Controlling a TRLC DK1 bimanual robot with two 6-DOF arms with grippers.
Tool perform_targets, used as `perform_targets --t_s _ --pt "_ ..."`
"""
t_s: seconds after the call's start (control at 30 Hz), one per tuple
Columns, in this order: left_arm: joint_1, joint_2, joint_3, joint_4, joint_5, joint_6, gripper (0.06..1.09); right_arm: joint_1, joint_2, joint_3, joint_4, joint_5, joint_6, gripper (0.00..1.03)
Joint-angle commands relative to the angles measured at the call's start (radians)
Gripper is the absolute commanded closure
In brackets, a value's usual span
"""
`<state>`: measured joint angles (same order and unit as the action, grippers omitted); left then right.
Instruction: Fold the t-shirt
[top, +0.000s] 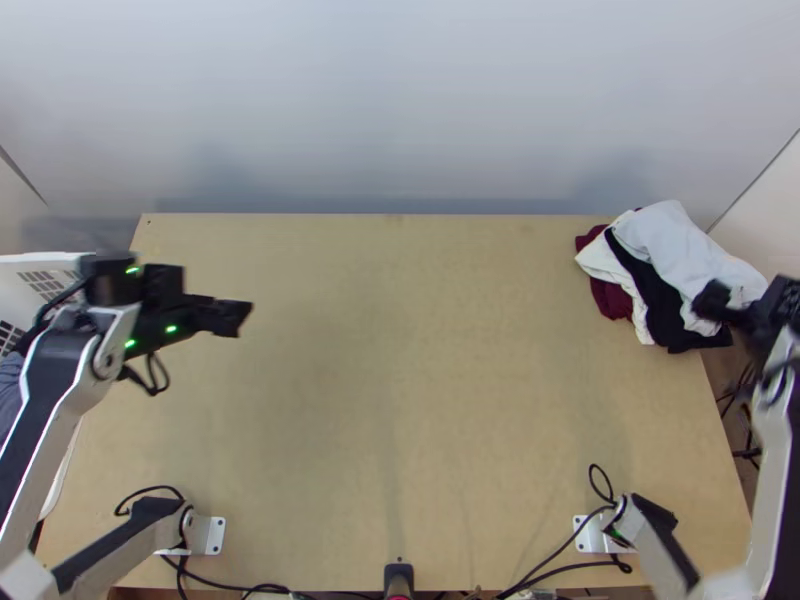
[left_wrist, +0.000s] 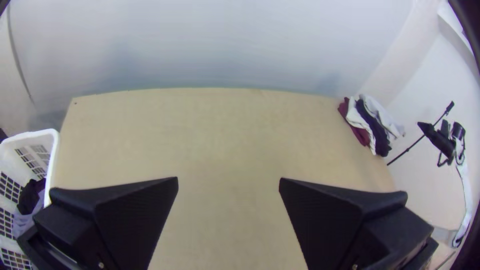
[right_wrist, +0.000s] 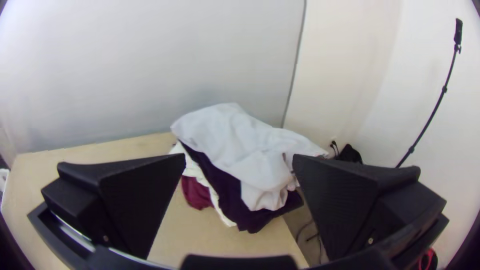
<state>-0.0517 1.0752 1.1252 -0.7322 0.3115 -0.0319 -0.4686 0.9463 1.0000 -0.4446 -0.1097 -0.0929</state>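
From my end, the biggest thing I see is the pale wall (top: 400, 110) behind the light wooden desk (top: 400, 380). My left arm (top: 88, 378) and right arm (top: 778, 430) reach up along the two sides.

Beside the desk, to the left, stands a white slotted basket (left_wrist: 53, 145) with dark and pale lilac cloth (left_wrist: 31, 200) inside.

A bunched pile of clothes (top: 660, 270) lies on the far right corner, partly over the right edge. On top I see a pale grey piece (right_wrist: 235, 142), then a black one (right_wrist: 230, 192), a cream one (top: 600, 262) and a maroon one (top: 612, 300). The t-shirt would be in that heap; I can't tell which piece it is.

My left gripper (top: 240, 318) is over the left part of the desk, its fingers (left_wrist: 135, 215) wide apart. My right gripper (top: 712, 302) is at the pile's right side, also spread open, with the heap seen between its fingers (right_wrist: 140, 200); I can't tell whether they touch cloth.

Thin black cables (top: 560, 570) run along the near edge.
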Motion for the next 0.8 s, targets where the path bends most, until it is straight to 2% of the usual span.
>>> perform_targets --t_s 0.0,0.1,0.2,0.3,0.37,0.57,0.7,0.77 --pt "0.207 -0.195 -0.107 0.020 0.017 0.043 0.10 0.180 -0.412 -0.141 -0.101 -0.036 0.082 0.04" --pt "0.277 -0.322 -0.182 0.047 0.017 0.066 0.10 0.249 -0.523 -0.201 -0.109 -0.028 0.157 0.04" --pt "0.322 -0.457 -0.271 0.094 0.015 0.089 0.10 0.252 -0.598 -0.235 -0.112 -0.028 0.188 0.04" --pt "0.368 -0.574 -0.352 0.140 0.015 0.063 0.10 0.298 -0.696 -0.276 -0.097 -0.030 0.163 0.04" --pt "0.378 -0.672 -0.432 0.209 0.006 0.017 0.10 0.351 -0.759 -0.310 -0.089 -0.030 0.127 0.04" --pt "0.380 -0.982 -0.717 0.396 -0.018 -0.014 0.11 0.479 -0.951 -0.488 -0.034 -0.030 0.015 0.04" --pt "0.381 -1.074 -0.803 0.429 -0.034 -0.010 0.11 0.493 -0.952 -0.581 0.118 -0.030 0.038 0.04" --pt "0.381 -1.074 -0.829 0.447 -0.034 0.001 0.11 0.496 -0.952 -0.624 0.149 -0.030 0.044 0.07"
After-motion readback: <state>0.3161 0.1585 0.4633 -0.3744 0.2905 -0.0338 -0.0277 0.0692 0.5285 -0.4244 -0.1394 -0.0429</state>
